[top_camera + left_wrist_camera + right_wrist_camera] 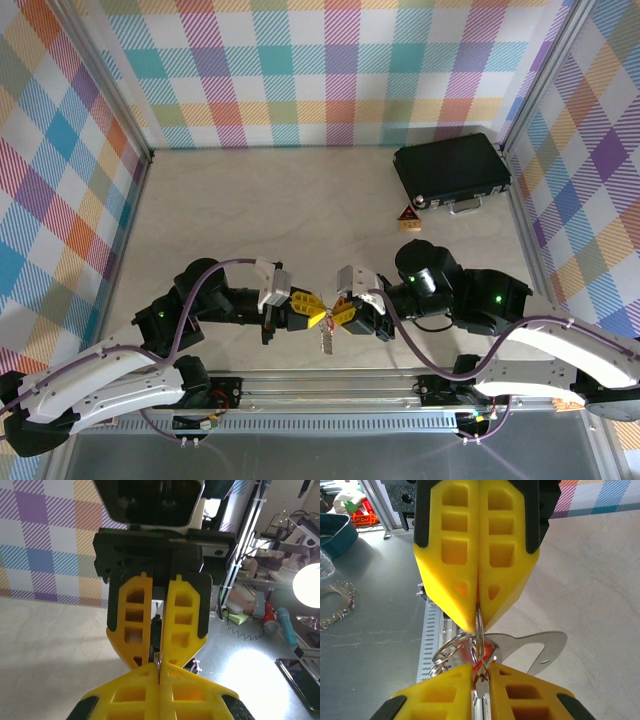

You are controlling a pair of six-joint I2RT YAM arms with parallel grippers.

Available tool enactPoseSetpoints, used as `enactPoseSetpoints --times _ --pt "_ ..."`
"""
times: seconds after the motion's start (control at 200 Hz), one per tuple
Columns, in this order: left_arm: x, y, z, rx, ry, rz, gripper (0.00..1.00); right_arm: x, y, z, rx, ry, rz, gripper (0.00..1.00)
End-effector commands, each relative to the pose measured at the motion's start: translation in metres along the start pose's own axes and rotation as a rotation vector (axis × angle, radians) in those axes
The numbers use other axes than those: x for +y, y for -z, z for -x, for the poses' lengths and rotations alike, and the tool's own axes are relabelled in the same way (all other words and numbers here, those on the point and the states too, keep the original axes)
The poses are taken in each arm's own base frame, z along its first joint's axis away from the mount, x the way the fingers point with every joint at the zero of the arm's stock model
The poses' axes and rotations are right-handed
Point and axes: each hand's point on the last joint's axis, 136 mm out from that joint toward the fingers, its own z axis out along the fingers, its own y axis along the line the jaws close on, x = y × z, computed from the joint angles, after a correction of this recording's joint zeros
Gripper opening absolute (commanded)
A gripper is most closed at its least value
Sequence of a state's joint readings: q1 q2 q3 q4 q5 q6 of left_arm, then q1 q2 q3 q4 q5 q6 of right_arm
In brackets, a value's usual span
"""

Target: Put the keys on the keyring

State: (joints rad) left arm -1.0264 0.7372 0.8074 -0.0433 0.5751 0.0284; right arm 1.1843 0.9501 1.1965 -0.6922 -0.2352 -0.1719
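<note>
**Keyring pinched tip to tip over the table's near edge**

My left hand (310, 310) is pressed together on the thin wire of the keyring (479, 626). It holds the wire edge-on, so the loop faces my right hand (345, 314), which meets it tip to tip. The red key (468, 656) sits just beneath the wire, at my right fingertips. Those stand nearly together around the metal, but I cannot tell whether they grip it. I judge the key is at the ring, perhaps partly threaded. Holding both off the table (260, 210) lets the ring hang free.
</note>
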Motion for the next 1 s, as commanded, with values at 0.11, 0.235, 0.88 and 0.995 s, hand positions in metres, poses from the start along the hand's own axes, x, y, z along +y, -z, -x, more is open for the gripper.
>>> enactPoseSetpoints --times 0.11,0.235,0.88,0.995 --pt "-0.012 0.004 0.02 -0.086 -0.024 -0.049 0.0 0.002 -0.001 0.003 -0.029 0.005 0.005 0.09" --pt "-0.012 0.004 0.021 -0.093 -0.023 -0.054 0.0 0.002 -0.001 0.005 -0.038 0.01 0.008 0.07" --pt "-0.015 0.01 0.027 -0.134 -0.025 -0.049 0.0 0.009 -0.005 0.005 -0.121 -0.019 0.048 0.3" --pt "-0.014 0.01 0.027 -0.135 -0.027 -0.044 0.0 0.014 -0.01 0.007 -0.143 -0.052 0.087 0.3"
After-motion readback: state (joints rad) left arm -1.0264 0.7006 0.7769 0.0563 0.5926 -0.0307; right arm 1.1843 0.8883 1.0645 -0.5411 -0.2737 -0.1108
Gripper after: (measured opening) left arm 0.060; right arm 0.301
